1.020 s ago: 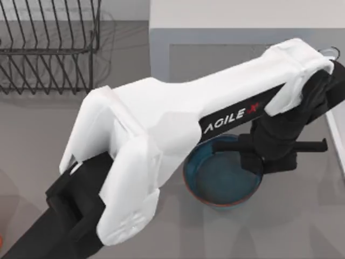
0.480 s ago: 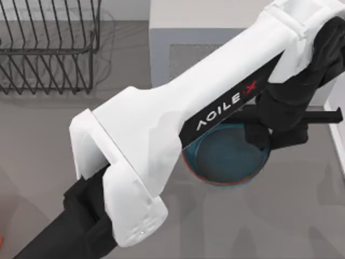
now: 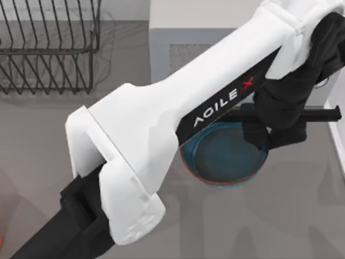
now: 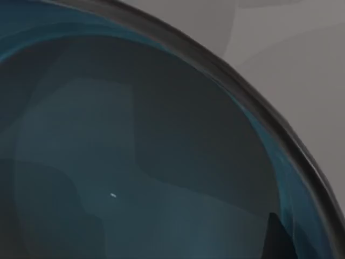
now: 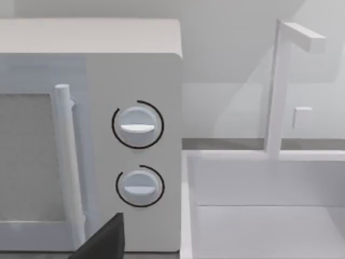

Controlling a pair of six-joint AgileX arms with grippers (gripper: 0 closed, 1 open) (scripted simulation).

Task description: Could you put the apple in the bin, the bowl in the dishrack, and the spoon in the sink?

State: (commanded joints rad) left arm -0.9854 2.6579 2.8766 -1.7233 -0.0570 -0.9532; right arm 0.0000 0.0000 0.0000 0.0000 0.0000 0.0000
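While the left gripper [image 3: 264,137] hangs at its far-right rim, fingers' state untellable, the bowl [image 3: 223,159] shows deep glossy teal with a thin reddish-brown edge

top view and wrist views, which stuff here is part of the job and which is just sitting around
Job: bowl, left gripper at its rim, dishrack, sink.
Just there: microwave, faucet, table.
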